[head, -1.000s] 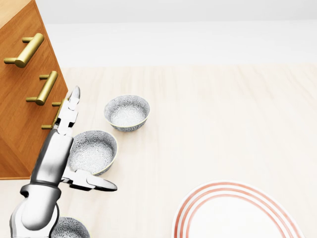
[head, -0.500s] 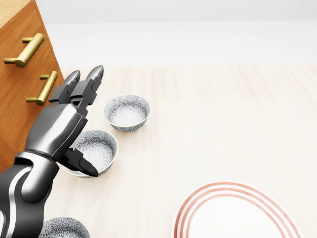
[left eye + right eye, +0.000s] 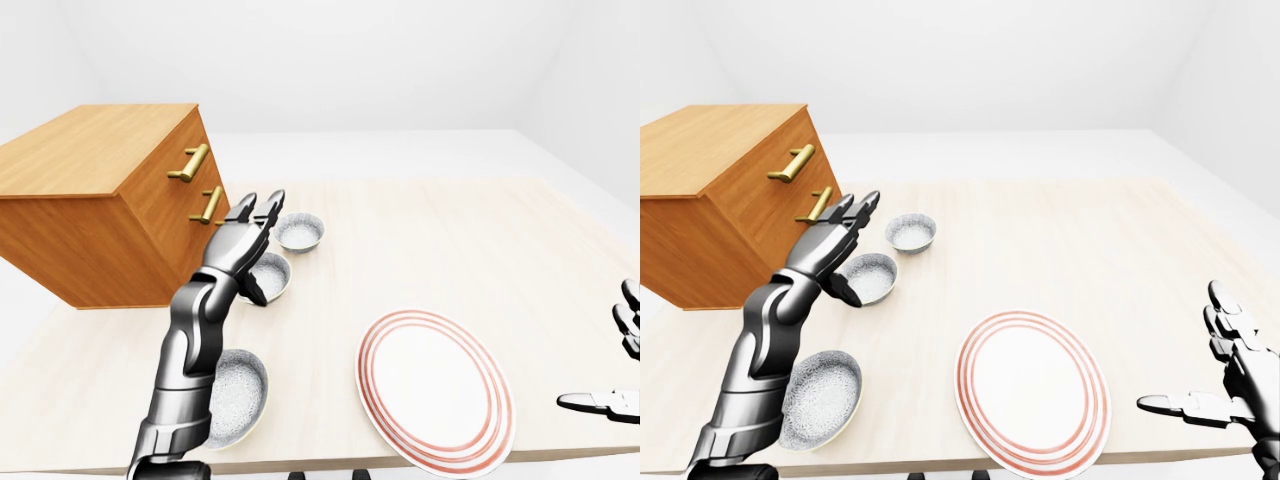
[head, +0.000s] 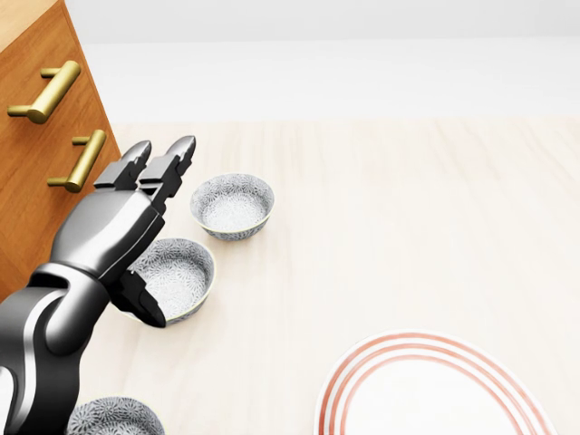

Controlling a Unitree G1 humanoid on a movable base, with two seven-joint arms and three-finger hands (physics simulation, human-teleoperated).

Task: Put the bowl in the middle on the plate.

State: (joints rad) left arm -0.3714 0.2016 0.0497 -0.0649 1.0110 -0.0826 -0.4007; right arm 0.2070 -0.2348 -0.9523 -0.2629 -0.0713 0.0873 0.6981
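Three grey patterned bowls lie in a line on the pale wooden table. The middle bowl (image 4: 179, 274) sits upright between the far bowl (image 4: 233, 206) and the near bowl (image 3: 237, 394). My left hand (image 4: 166, 234) hovers open at the middle bowl's left rim. Its fingers (image 4: 169, 161) point up the view and its thumb (image 4: 145, 306) hangs over the bowl's lower left edge, holding nothing. The white plate (image 3: 1032, 390) with red rings lies at the lower right. My right hand (image 3: 1212, 368) is open and empty at the right edge, well away from the plate.
A wooden drawer cabinet (image 3: 100, 205) with brass handles (image 4: 53, 91) stands on the table just left of my left arm and the bowls. The table's near edge (image 3: 420, 465) runs under the plate and the near bowl.
My left hand has rolled over, now showing its dark back, and its thumb has drawn in to the middle bowl's lower left rim. The bowls and plate have not moved.
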